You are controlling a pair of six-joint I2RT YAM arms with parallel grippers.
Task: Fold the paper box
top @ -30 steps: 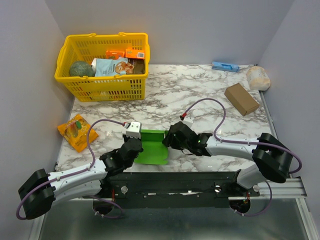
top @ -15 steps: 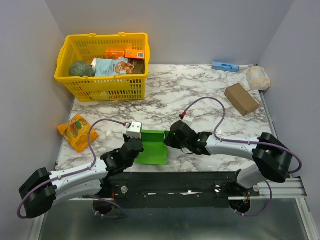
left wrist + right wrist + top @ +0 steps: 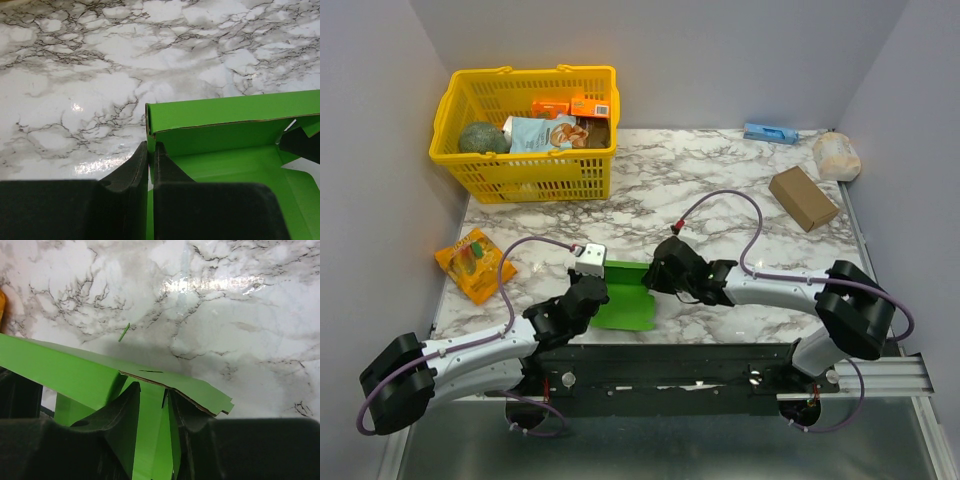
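The paper box [image 3: 626,300] is bright green card lying near the front edge of the marble table, between my two grippers. My left gripper [image 3: 598,290] is at the box's left side. In the left wrist view it [image 3: 151,146] is shut on the upright left wall of the paper box [image 3: 225,130], its two black fingers pressed flat on the thin card. My right gripper [image 3: 656,279] is at the box's right side. In the right wrist view it [image 3: 152,392] has its jaws partly closed around folded green flaps of the paper box [image 3: 65,370], under a raised panel.
A yellow basket [image 3: 535,172] with groceries stands at the back left. An orange packet [image 3: 473,262] lies at the left edge. A brown cardboard box [image 3: 803,197], a white bag [image 3: 836,155] and a blue item [image 3: 770,132] sit at the back right.
My right gripper's jaws have narrowed onto the box's right side, and the arm has crept slightly left and away. The left gripper has kept its grip and place.
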